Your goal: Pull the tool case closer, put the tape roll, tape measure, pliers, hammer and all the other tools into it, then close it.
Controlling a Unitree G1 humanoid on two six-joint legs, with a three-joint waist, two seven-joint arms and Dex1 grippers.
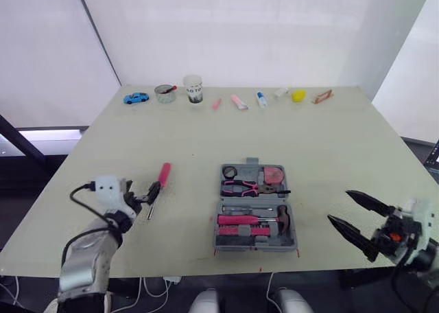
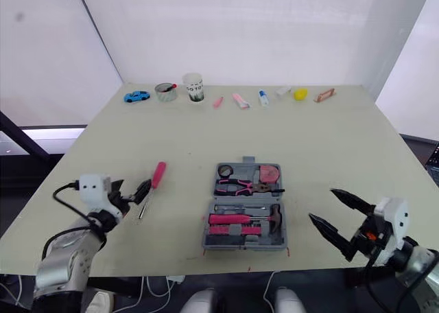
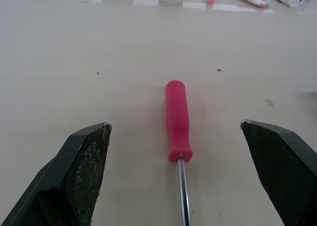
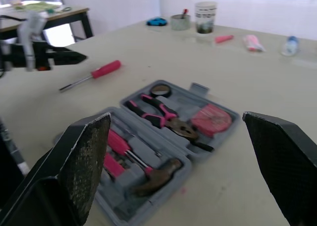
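A pale, matt table (image 1: 329, 138) is seen in a room closed off by white wall panels, with dark floor showing past its left and right edges. In the right wrist view a second table (image 4: 54, 14) on dark legs is seen in the background.

The tool case (image 1: 223, 239) lies open near the near edge, about midway across the table. In its far half a tape roll (image 1: 229, 171), a pink tape measure (image 1: 273, 174) and pink-handled pliers (image 1: 241, 187) are seated. In its near half a hammer (image 1: 269, 220) lies among other pink-handled tools.

A screwdriver (image 1: 164, 173) with a pink handle is left on the bare table, to the left of the case and apart from it, with its handle pointing far. The left gripper (image 1: 148, 193) is held at its near end with the fingers spread wide, the shaft between them and untouched.

The right gripper (image 1: 339, 206) is held over the near right of the table, to the right of the case, with its fingers released and nothing between them.

Along the far edge a row of small things is set out: a blue toy car (image 1: 136, 98), a small bowl (image 1: 164, 93), a white cup (image 1: 194, 89), a pink marker (image 1: 216, 103), a pink tube (image 1: 239, 102), a white tube (image 1: 261, 99) and a yellow object (image 1: 298, 95).
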